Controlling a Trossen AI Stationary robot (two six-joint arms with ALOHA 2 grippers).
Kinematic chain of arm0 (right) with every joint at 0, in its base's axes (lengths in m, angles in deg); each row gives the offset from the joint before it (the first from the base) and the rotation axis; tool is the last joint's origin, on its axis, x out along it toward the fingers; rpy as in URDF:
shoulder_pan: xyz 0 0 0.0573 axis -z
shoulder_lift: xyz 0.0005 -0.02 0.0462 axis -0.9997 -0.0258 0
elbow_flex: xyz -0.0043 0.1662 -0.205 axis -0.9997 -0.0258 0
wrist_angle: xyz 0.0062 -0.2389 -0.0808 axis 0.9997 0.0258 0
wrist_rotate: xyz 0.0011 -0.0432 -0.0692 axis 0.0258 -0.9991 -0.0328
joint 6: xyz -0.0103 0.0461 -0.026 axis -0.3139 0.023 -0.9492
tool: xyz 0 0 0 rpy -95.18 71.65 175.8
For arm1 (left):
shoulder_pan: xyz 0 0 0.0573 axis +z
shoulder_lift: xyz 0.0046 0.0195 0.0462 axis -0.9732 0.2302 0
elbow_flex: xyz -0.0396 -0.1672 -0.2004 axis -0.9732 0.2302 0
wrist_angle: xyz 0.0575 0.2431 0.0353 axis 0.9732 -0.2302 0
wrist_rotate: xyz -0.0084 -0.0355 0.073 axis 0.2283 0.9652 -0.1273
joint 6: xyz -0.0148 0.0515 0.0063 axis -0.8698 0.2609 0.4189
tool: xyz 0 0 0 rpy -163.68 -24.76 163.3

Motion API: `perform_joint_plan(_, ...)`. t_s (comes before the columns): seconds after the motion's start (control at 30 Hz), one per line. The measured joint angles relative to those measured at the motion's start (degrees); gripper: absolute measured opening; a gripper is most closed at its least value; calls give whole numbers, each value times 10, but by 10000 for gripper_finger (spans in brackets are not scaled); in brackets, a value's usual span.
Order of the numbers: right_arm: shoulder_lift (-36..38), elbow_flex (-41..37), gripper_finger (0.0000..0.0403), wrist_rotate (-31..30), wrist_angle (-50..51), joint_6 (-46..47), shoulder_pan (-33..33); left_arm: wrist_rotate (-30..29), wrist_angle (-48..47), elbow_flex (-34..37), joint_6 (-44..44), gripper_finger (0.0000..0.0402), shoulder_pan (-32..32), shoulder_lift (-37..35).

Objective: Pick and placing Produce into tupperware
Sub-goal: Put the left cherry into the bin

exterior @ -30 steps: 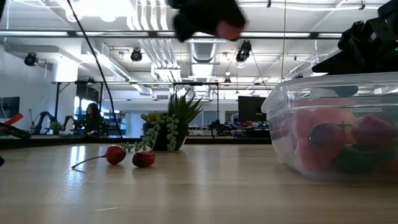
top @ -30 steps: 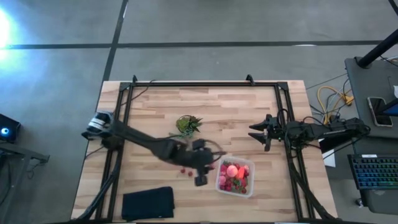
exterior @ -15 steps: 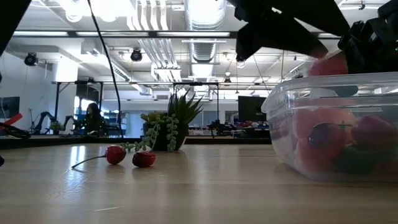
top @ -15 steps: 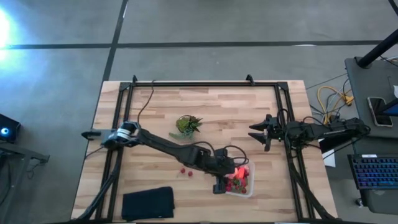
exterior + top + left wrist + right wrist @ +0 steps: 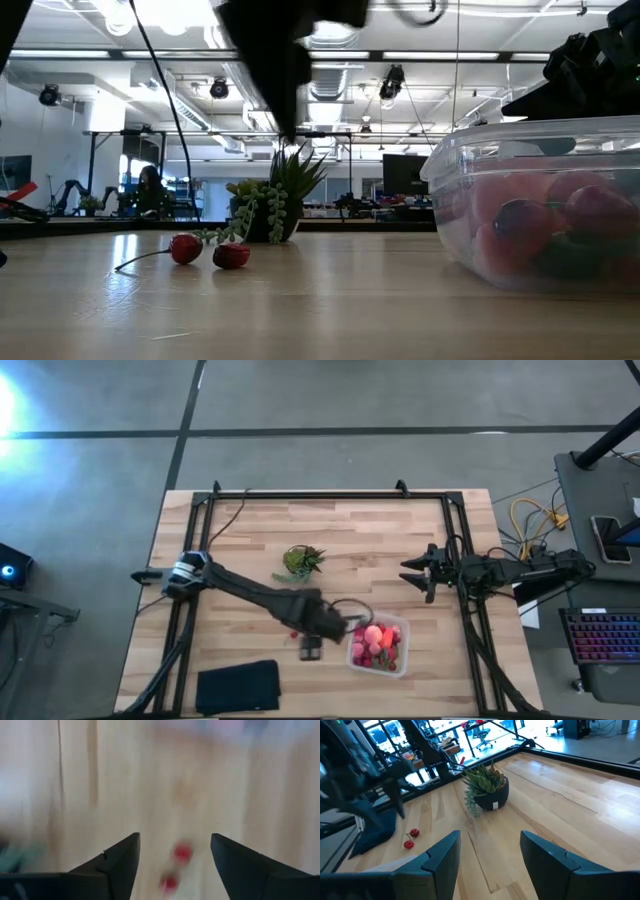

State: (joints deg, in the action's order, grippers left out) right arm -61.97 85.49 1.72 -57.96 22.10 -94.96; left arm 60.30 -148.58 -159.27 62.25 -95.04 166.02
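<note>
The clear tupperware (image 5: 378, 646) stands near the table's front, right of centre, and holds red and pink produce (image 5: 545, 222). Two red berries (image 5: 185, 248) (image 5: 231, 256) lie on the wood to its left, one with a stem. My left gripper (image 5: 310, 651) hangs open above the table just left of the box. In its wrist view both berries (image 5: 182, 853) show blurred between the open fingers, well below them. My right gripper (image 5: 414, 576) waits open at the table's right side, above the wood.
A small potted green plant (image 5: 301, 560) stands at mid-table, behind the berries. A flat black pad (image 5: 238, 686) lies at the near left corner. A black frame (image 5: 330, 494) runs along the table's edges. Bare wood lies between plant and box.
My left gripper carried a red piece toward the table's right, over the tupperware, then came back left and now hangs over the wood beside the box. The piece no longer shows between its fingers. The berries on the table have not moved.
</note>
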Motion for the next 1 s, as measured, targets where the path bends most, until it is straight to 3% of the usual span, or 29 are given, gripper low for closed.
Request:
perform_joint_plan(0.07, 0, 0, 199, 0, -1, 0, 0, -3, -38, 25, 11, 219, -9, -9)
perform_joint_plan(0.17, 0, 0, 199, 0, 0, 0, 0, -3, -24, 85, 8, 201, -27, -35)
perform_joint_plan(0.4, 0, 0, 199, 0, 0, 0, 0, -33, 113, 236, -70, 181, -67, -125)
perform_joint_plan(0.57, 0, 0, 199, 0, 0, 0, 0, -69, 191, 323, -78, 180, -73, -164)
perform_joint_plan(0.77, 0, 0, 199, 0, 0, 0, 0, -71, 228, 375, -117, 180, -72, -173)
perform_joint_plan(1.0, 0, 0, 199, 0, 0, 0, 0, -78, 255, 383, -119, 180, -70, -172)
